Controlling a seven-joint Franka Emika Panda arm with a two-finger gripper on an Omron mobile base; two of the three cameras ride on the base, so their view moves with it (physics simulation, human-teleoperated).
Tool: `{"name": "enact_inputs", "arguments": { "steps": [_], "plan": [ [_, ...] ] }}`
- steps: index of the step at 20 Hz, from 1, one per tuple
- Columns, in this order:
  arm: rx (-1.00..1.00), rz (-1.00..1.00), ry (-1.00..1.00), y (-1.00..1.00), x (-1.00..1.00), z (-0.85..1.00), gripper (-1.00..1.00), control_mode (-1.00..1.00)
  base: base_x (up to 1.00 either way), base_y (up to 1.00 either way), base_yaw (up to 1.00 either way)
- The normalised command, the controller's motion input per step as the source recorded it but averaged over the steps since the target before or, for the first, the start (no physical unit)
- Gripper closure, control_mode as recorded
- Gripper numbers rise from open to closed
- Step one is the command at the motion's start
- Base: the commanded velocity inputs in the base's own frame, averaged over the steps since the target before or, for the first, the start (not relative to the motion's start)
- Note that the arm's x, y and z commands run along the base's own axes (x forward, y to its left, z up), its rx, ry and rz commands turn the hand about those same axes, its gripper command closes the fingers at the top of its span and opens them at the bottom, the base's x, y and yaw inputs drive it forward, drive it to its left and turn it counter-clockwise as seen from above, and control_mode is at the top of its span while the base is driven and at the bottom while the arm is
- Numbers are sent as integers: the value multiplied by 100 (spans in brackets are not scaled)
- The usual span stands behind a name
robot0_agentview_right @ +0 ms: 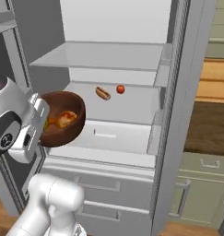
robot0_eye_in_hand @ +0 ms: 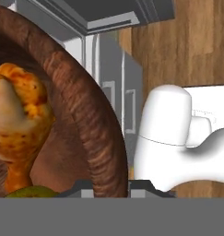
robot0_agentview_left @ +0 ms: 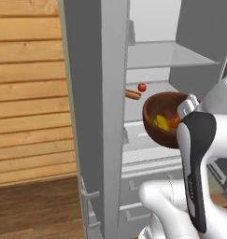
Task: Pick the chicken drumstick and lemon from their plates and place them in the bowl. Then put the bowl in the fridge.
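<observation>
My gripper is shut on the rim of the dark wooden bowl. It holds the bowl tilted in the air in front of the open fridge, at the height of its middle shelf. The orange-brown chicken drumstick and the yellow-green lemon lie inside the bowl. The plates are out of view.
A hot dog and a small red tomato lie on the middle fridge shelf. Above it is a bare shelf, below are grey drawers. A wood-plank wall is to the left.
</observation>
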Motion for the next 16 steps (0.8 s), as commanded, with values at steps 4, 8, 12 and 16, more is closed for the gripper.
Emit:
{"name": "enact_inputs", "arguments": {
  "steps": [4,8,12,16],
  "plan": [
    [0,0,0,0,0,0,100,100,19,-32,-2],
    [0,0,0,0,0,0,100,100,72,-45,-16],
    [0,0,0,0,0,0,100,100,62,-22,-4],
    [0,0,0,0,0,0,100,100,34,-16,1]
  ]
}}
